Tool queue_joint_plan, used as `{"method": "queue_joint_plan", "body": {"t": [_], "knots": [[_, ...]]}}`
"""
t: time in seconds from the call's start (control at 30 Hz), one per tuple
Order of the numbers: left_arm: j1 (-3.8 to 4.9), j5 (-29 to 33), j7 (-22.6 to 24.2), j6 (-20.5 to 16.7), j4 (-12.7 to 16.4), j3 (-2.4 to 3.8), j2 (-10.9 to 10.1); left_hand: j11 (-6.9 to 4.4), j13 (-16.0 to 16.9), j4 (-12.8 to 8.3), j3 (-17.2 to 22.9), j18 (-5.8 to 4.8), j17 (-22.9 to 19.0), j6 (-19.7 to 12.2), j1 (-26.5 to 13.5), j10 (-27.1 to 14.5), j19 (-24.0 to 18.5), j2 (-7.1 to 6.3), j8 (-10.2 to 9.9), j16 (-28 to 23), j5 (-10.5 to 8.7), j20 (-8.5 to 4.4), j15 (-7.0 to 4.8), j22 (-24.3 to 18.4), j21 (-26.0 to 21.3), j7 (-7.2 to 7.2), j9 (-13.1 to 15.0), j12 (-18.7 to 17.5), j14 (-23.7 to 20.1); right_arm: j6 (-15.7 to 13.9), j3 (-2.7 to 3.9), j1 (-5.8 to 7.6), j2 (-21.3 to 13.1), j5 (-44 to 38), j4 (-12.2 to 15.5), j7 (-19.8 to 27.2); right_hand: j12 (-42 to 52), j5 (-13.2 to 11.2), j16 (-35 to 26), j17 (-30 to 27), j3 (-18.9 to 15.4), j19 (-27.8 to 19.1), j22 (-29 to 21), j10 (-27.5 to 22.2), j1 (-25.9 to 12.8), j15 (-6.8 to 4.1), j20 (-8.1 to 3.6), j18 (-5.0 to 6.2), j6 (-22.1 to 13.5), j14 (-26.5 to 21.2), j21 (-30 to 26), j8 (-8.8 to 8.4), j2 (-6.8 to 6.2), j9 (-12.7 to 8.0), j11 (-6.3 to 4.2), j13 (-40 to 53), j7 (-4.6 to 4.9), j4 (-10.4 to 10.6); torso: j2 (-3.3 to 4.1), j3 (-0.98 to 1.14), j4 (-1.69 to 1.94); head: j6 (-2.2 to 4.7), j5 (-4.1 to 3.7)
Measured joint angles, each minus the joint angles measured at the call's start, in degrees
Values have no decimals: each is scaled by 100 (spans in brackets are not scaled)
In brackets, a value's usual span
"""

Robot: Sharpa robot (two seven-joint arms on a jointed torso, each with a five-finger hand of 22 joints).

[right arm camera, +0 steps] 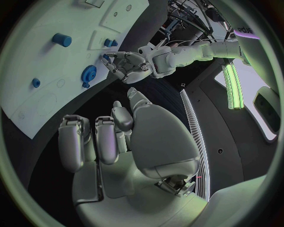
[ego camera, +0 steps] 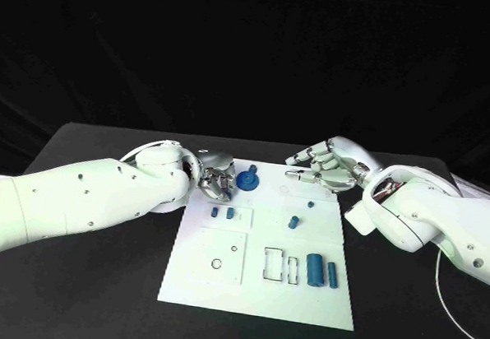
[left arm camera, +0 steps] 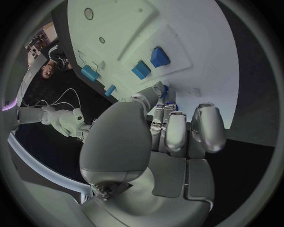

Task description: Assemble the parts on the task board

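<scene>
- Nearest the robot in the head view, the white rectangular task board [ego camera: 202, 285] lay on the black table [ego camera: 89, 284], its long axis running away from the robot.
- On the board's near right part, two blue cylinders [ego camera: 314, 270] lay side by side, long axes pointing away from the robot, just beside a pair of upright rectangular outlines [ego camera: 274, 264].
- Farther up, two small blue blocks [ego camera: 223, 212] sat close together left of centre, and a short blue peg [ego camera: 294, 221] lay right of them, tilted slightly off the board's long axis.
- At the board's far left edge, the silver left hand [ego camera: 213, 179] had its fingers curled in beside a round blue gear-like part [ego camera: 248, 180]; whether it actually gripped the part I could not tell.
- At the far right edge, the silver right hand [ego camera: 324, 168] hovered with fingers bent inward, holding nothing visible in the right wrist view.
</scene>
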Motion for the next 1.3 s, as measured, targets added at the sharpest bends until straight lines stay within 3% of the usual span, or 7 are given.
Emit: {"method": "queue_joint_plan", "body": {"t": [0.23, 0.37, 0.6, 0.83, 1.03, 1.2, 1.3], "knots": [[-1, -1, -7, 12, -9, 0, 3, 46, -1, -2, 38, 0, -59, -64, -133, -34, 0, -66, -103, 0, 3, 0, 0, 0, 0, 64, -35, -128, 0, 0, 0, 0, -2, 0, 0, 0, 0, 0, 0, 0, 0, 0, 0, 0, 0, 0, 0, 0, 0, 0, 0, 0, 0, 0, 0, 0, 0, 0, -1, 0, 2, -2, -1], [-22, 14, -18, 45, -27, -20, 4, 144, -82, 14, 67, 0, -110, -439, -259, -337, -10, -181, -320, -2, 3, 17, 74, -1, -137, 127, -141, -339, 10, 0, 0, 0, -3, 0, 0, 0, 0, 0, 0, -1, 0, 0, -1, 0, 0, 0, 0, 0, 0, 0, 0, 0, 0, 0, 0, 0, 0, 0, -3, 0, 3, -2, -1], [-23, 59, -28, 54, -43, -19, 3, 268, -164, 14, 98, 0, -207, -677, -362, -786, -21, -283, -333, -23, 3, 105, 155, 4, -635, 225, -213, -403, -11, -1, 0, 0, -7, 0, -5, 0, 0, 0, -22, -1, -16, 0, -1, 0, 0, 0, 0, 0, 0, 0, -23, 0, 0, 0, 0, -15, 0, -15, -4, 0, 3, 5, -1], [-22, 93, -39, 46, -20, -18, -45, 288, -164, -1, 113, 0, -219, -677, -361, -823, -1, -283, -333, -23, 3, 124, 175, 4, -696, 225, -213, -402, 10, -1, 0, 0, -15, 0, -38, 0, -71, 0, -22, -2, -15, -22, 4, -45, 1, 0, -20, 0, 0, 0, -23, 0, 1, 0, 22, -64, 0, -15, -4, 0, 2, 8, 2], [-22, 116, -45, 23, 82, -12, -192, 289, -163, -12, 123, 0, -236, -677, -360, -824, -1, -282, -333, -23, 3, 124, 175, 3, -700, 225, -213, -402, 10, 1, 0, 0, -41, -74, -177, -30, -2295, 26, -581, -370, 1, -397, -326, -1241, 137, 0, -23, 94, -33, 0, -345, 34, 95, 2, 52, -1890, -25, -22, -6, -3, 2, 16, -8], [-21, 352, -13, -59, 205, 34, -435, 252, -145, -25, 193, 0, -261, -677, -360, -768, -21, -282, -333, -28, 3, 144, 175, 3, -782, 225, -213, -361, 10, 66, 0, 0, -70, -530, -378, -143, -4016, -16, -1333, -1154, 360, -595, -721, -1618, 467, 15, -21, 183, 107, -10, -623, 90, -90, 10, 80, -3407, -47, -91, -12, -5, 0, 35, -19], [-15, 958, 165, -260, 247, 47, -638, 259, -138, 2, 286, 137, -744, -578, -413, -688, -220, -230, -262, -332, 3, 176, 194, -233, -1388, 219, -197, -318, -123, 181, 0, -3, -83, -1092, -468, -252, -4861, -46, -1490, -1315, 646, -595, -786, -1475, 622, 42, -21, 183, 360, 0, -676, 134, -245, 17, 82, -4273, -44, -176, -12, -3, -3, 55, -37]]}}
